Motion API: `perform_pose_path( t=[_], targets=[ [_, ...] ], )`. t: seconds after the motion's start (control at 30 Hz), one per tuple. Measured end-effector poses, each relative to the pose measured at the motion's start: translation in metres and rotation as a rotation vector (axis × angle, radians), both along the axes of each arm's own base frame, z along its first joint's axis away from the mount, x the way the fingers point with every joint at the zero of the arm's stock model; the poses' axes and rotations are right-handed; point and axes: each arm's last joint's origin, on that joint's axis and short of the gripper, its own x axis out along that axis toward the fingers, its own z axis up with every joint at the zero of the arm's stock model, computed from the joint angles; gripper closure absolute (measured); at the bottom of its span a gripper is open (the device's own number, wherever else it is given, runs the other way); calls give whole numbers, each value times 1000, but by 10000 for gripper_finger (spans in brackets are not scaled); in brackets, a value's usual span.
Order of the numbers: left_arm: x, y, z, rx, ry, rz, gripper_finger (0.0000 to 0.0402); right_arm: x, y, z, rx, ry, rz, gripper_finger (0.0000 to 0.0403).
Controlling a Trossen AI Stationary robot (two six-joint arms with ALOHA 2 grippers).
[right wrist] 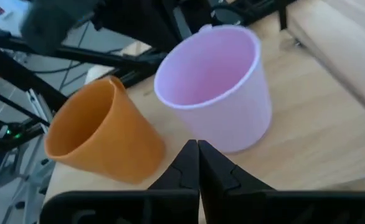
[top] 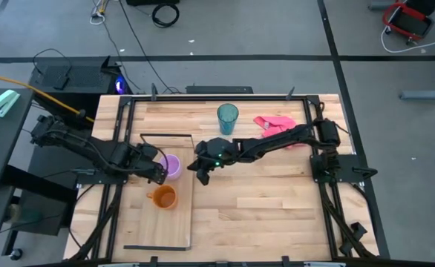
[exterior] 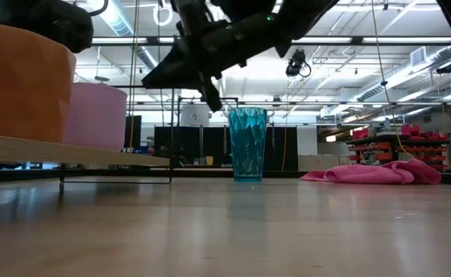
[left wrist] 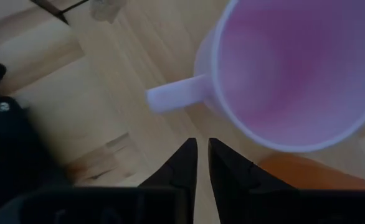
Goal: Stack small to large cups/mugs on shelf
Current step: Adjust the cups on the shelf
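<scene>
We see the small lilac plastic mug (top: 172, 165) on the long light-wood shelf plank (top: 174, 226), far of the orange mug (top: 163, 197); the teal tumbler (top: 228, 118) stands at the far side, near the middle. The left gripper (top: 158, 173), fingers nearly together, sits beside the lilac mug. The right gripper (top: 202, 172), fingers pressed together, hovers right of it.

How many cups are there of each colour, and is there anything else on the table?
Lilac mugs with a handle: 1
Orange mugs with a handle: 1
Translucent teal tumblers: 1
Pink cloths: 1
Light-wood shelf planks: 1
Total: 5 things, 3 of them cups.
</scene>
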Motion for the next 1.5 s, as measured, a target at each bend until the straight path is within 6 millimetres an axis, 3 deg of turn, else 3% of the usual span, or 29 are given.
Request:
perform_pose_path(
  t=[0.23, 0.53, 1.23, 1.5],
  targets=[
    [1, 0, 0, 5, -12, 1, 357, 12, 2, -19, 14, 39, 22, 400],
    [4, 7, 0, 16, -15, -1, 361, 31, 2, -24, 12, 20, 11, 400],
    [7, 22, 0, 41, 10, -8, 367, 31, -18, -24, 23, 31, -65, 401],
    [4, 23, 2, 40, 16, 5, 374, 30, -15, -26, 27, 52, -52, 400]
  ],
)
